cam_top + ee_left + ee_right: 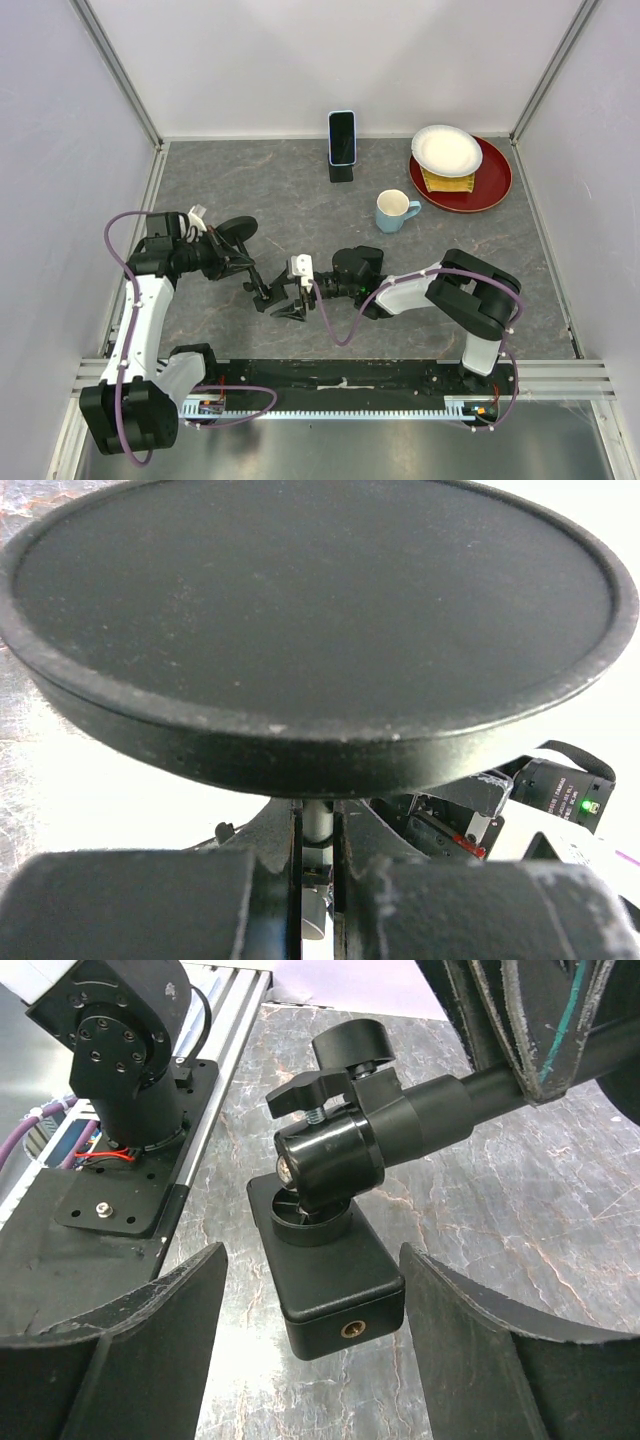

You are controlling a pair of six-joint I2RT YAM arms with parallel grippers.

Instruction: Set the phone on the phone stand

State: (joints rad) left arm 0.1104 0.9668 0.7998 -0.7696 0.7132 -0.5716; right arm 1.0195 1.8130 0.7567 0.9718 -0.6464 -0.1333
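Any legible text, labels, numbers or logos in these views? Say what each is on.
No text reads clearly in any view.
Black module with the green light, left wrist view: faint white print, too small to read.
Phone: screen dark, no logo visible.
Mug: unmarked.
Disc-base stand and its clamp block: no markings visible.

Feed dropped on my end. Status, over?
Left gripper shut on stand pole. Right gripper open, straddling mount block. Phone upright at back, untouched. Mug nearby, not blocking.
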